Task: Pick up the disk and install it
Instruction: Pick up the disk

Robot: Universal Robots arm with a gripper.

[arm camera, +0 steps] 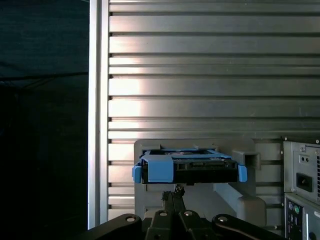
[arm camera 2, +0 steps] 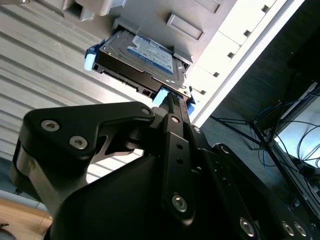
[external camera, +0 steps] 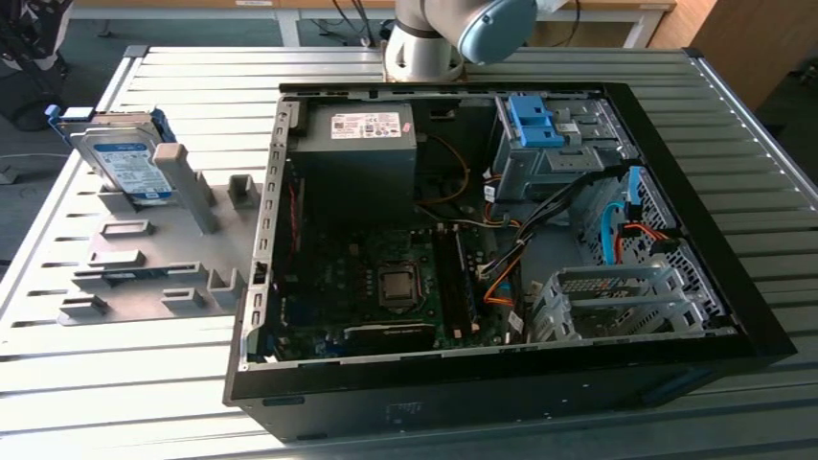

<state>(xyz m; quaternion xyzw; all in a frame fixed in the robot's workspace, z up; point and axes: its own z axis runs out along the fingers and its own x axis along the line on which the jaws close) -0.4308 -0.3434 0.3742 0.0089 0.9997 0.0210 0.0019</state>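
**A:** One quick check, where's the disk point(external camera: 128, 165) sitting right now?

**B:** Propped on edge and tilted in the grey rack point(external camera: 153, 259), near a corner of the desk point(external camera: 192, 77). White-and-blue label showing. The rack's just beside the open computer case point(external camera: 511, 402).

**A:** And the gripper point(arm camera: 176, 190)?

**B:** In the first wrist view it points toward the disk's blue-railed end. Jaws together, nothing in them, not touching the disk.
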